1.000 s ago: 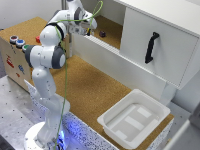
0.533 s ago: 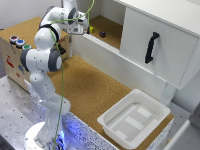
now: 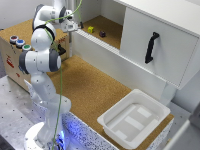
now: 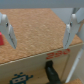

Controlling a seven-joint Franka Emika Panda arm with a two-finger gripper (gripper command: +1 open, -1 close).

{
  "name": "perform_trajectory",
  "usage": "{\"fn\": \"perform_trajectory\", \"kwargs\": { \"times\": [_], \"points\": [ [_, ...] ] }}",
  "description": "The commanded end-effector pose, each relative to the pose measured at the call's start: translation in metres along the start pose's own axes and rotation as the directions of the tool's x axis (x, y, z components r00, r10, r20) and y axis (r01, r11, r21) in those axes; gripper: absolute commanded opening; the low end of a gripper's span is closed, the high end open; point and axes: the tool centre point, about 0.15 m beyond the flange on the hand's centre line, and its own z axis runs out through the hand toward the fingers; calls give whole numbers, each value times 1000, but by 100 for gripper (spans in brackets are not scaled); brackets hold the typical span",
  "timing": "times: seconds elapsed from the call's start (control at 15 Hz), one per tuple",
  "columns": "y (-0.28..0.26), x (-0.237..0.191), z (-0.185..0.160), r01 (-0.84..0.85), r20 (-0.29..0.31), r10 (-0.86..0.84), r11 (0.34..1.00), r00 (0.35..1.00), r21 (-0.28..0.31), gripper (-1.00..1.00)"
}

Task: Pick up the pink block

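While spread wide, pincer (image 4: 38, 31) above cork

white arm (image 3: 44, 55), white tray (image 3: 134, 118) — cork-brown speckled table (image 3: 90, 90)

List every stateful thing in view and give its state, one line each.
end effector: open, fingers spread, nothing between them.
cabinet door: slid across the exterior view's right part of the cabinet, the left part open.
white bin: upright, empty.
yellow block: resting on the cabinet shelf.
dark block: resting on the shelf, apart from the yellow block.
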Motion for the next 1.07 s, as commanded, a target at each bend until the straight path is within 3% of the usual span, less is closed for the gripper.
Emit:
{"fn": "perform_trajectory", "kwargs": {
  "times": [0.0, 0.73, 1.0],
  "points": [
    [-44, 29, 10, 162, 19, -163, 985, 986, 55, 100],
    [-81, 68, 33, 230, 9, -233, 963, 972, 138, 100],
    [-79, 78, 42, 235, 45, -246, 956, 968, 174, 100]
  ]
}}
